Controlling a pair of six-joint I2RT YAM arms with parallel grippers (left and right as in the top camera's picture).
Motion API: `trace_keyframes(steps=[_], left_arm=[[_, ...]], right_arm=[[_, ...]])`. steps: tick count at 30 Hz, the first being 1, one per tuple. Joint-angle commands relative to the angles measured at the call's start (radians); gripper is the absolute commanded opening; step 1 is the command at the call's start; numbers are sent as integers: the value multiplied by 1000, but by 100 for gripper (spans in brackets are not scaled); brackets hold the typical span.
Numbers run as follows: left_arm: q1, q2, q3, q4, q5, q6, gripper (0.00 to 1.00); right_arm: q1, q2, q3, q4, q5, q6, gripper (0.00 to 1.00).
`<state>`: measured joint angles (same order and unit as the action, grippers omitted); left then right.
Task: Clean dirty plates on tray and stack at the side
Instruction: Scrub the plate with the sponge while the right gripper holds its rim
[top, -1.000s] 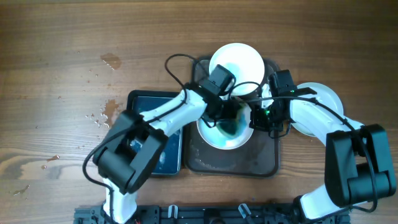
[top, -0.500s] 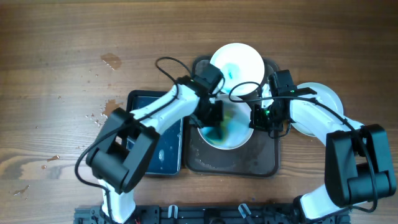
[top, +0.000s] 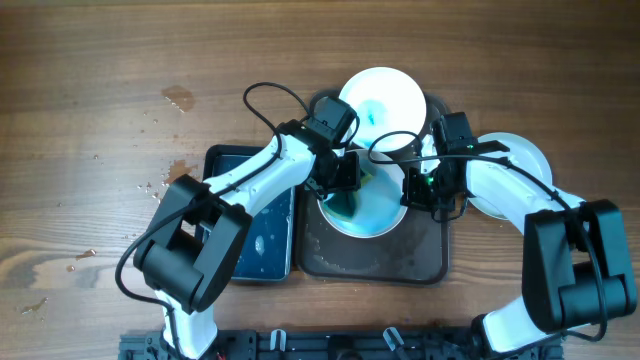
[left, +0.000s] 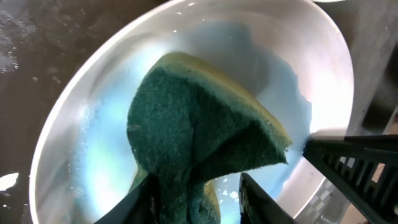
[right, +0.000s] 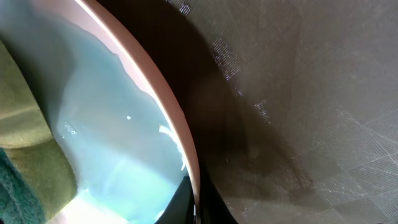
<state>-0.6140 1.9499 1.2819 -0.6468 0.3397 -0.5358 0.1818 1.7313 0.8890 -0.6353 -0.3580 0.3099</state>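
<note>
A white plate (top: 375, 212) with a teal-blue film lies tilted on the dark brown tray (top: 372, 262). My left gripper (top: 348, 186) is partly open around a green sponge (left: 205, 140) and presses it onto this plate (left: 106, 130). My right gripper (top: 418, 190) is shut on the plate's right rim (right: 165, 106); its jaws (right: 194, 208) pinch the edge. A second plate (top: 385, 98) with teal smears sits at the tray's far end. A third white plate (top: 520, 160) lies on the table right of the tray, partly under my right arm.
A smaller dark blue tray (top: 255, 235) holding water lies left of the brown tray, under my left arm. Water drops (top: 172, 180) spot the wooden table to the left. A cable (top: 265, 100) loops above my left wrist.
My left gripper has moved the sponge leftward across the plate, from its middle to its left part. The right gripper and the plate have not moved.
</note>
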Motion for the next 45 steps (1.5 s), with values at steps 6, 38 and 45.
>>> trace_keyframes(steps=[6, 38, 45], left_arm=[[-118, 34, -7, -45, -220, 69, 23], [-40, -32, -7, -119, -340, -13, 4], [11, -277, 3, -131, -123, 5, 4]], right_arm=[[0, 49, -14, 3, 99, 5, 4], [0, 49, -14, -4, 95, 6, 4], [0, 49, -14, -8, 95, 4, 4]])
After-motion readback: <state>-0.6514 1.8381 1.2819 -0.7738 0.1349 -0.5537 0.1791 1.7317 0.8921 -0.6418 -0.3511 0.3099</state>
